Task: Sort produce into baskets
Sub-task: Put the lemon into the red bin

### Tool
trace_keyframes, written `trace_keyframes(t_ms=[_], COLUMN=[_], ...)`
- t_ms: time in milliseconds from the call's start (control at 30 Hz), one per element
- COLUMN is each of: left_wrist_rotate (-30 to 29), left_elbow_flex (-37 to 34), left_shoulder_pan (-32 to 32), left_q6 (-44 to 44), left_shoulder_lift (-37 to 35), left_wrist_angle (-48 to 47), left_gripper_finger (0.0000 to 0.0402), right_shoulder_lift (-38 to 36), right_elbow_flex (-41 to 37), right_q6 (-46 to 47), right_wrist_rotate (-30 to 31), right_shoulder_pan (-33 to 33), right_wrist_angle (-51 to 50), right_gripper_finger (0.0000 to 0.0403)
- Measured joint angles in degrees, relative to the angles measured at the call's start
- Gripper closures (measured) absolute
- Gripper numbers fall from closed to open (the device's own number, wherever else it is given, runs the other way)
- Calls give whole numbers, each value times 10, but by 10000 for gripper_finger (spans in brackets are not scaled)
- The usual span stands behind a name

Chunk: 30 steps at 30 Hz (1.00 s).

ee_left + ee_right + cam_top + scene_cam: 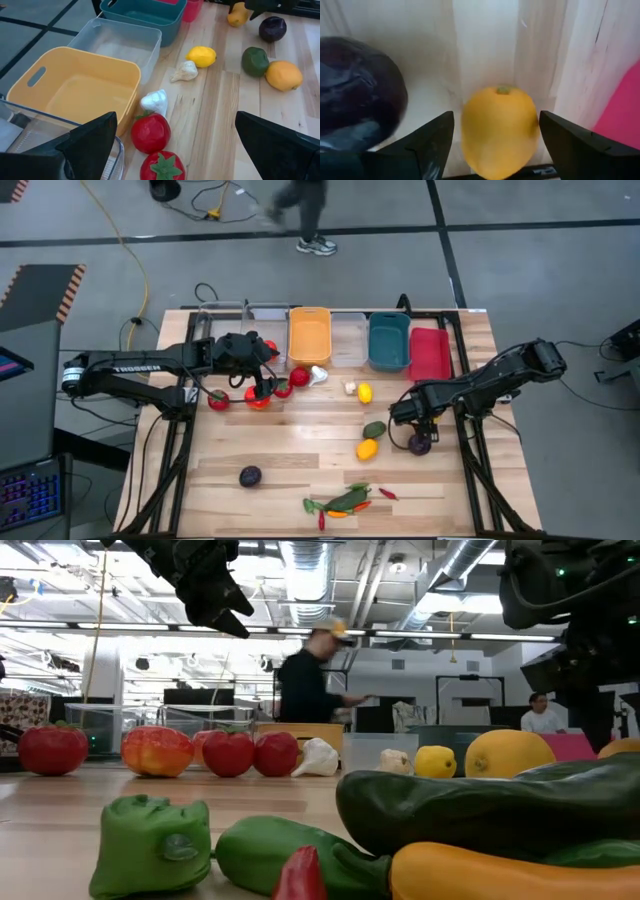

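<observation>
My right gripper [413, 418] points down near the table's right edge, open, with a yellow fruit [500, 130] lying on the wood between its fingers. A dark purple ball [419, 444] lies just beside it. My left gripper [256, 366] hangs open and empty above a group of red tomatoes [258, 398] on the left, near the orange-yellow basket [309, 337]. The baskets stand in a row along the far edge: clear ones [348, 338], a teal one [389, 340] and a red one [430, 352]. A lemon [365, 392], two garlics [318, 375], a green piece [374, 429] and an orange fruit [367, 448] lie mid-table. My right gripper stands over the yellow fruit from above, one finger [432, 145] on each side of it. A narrow gap shows at one finger. At the other finger [570, 145] I cannot tell whether it touches the fruit's side [535, 125]. The fruit rests on the table.
Another purple ball [250, 476] and a heap of green pieces and chilies [342, 502] lie near the front edge. A person [305, 215] walks on the floor beyond the far edge. Bare wood lies at the front left.
</observation>
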Motion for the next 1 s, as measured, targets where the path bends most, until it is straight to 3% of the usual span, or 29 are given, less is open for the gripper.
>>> trace_keyframes(t_ms=[367,733,1000], left_wrist_rotate=[1,5,5], left_elbow_flex=[0,0,0], left_shoulder_pan=[0,0,0], left_q6=[-7,-8,-8], left_shoulder_lift=[0,0,0], left_wrist_angle=[0,0,2], left_gripper_finger=[7,7,7], right_shoulder_lift=[0,-1,-1], right_elbow_flex=[-33,-41,28], right_q6=[0,6,-4], right_wrist_rotate=[-2,-4,13], right_shoulder_pan=[0,-2,-3], right_wrist_angle=[17,17,-20], right_gripper_finger=[88,152,161])
